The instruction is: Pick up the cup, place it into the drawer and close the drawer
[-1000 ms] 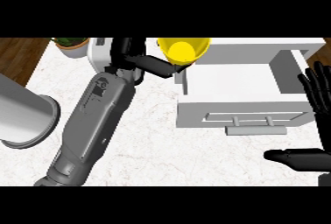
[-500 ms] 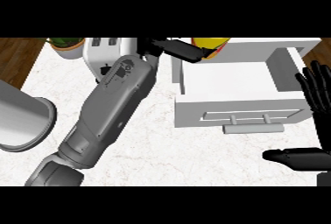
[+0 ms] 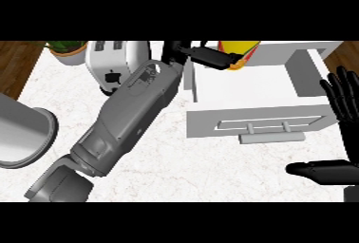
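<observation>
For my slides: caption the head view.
Left hand holds the yellow cup at the open drawer's back; right hand rests open.

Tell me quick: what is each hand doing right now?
Left hand: closed round the yellow cup.
Right hand: open, holding nothing, resting at the view's right edge.

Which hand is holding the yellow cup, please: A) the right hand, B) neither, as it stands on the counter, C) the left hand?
C: the left hand curls its fingers round the yellow cup by the open drawer's far edge; the right hand rests open at the view's right.
</observation>
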You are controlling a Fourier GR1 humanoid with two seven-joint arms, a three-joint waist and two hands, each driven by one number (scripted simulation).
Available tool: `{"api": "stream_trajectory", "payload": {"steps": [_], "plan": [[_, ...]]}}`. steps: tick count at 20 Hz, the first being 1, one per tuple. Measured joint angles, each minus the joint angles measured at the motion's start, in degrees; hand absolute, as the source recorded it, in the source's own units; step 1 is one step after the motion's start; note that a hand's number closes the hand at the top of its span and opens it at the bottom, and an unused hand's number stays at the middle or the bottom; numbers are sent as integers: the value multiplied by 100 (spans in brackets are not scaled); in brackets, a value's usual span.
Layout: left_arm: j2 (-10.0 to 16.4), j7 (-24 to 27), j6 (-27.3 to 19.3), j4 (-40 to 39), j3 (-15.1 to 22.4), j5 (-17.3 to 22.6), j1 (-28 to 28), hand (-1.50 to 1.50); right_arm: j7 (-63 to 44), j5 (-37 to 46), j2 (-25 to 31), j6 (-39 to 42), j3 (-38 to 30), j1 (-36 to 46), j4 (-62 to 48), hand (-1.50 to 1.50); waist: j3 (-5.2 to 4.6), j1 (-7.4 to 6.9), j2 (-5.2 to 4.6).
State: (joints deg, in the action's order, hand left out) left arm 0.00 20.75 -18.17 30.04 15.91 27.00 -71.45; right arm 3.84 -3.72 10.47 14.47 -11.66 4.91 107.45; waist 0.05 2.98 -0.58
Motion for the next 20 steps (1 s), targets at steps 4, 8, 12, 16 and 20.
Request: {"api": "stream_trajectory", "payload": {"steps": [4, 8, 12, 16, 20], "plan": [[0, -25, -243, -265, 502, 225, -57, 150, 1, 2, 7, 7, 16, 88, -45, -150, 1, 60, -11], [1, -147, -385, -396, 1034, 325, 1, -150, -98, 46, -10, -17, 96, 153, -3, -150, 2, 112, -20], [0, -391, -481, -441, 1543, 449, -54, -150, -151, 31, -14, -37, 117, 309, -56, -150, 2, 172, -35], [0, -578, -651, -545, 1961, 464, -92, -150, -83, 6, -2, 10, 96, 236, -51, -150, 4, 205, -44], [0, -434, -919, -498, 2167, 583, -36, -150, -19, -94, 23, 88, 60, 271, -107, -150, 3, 216, -54]]}}
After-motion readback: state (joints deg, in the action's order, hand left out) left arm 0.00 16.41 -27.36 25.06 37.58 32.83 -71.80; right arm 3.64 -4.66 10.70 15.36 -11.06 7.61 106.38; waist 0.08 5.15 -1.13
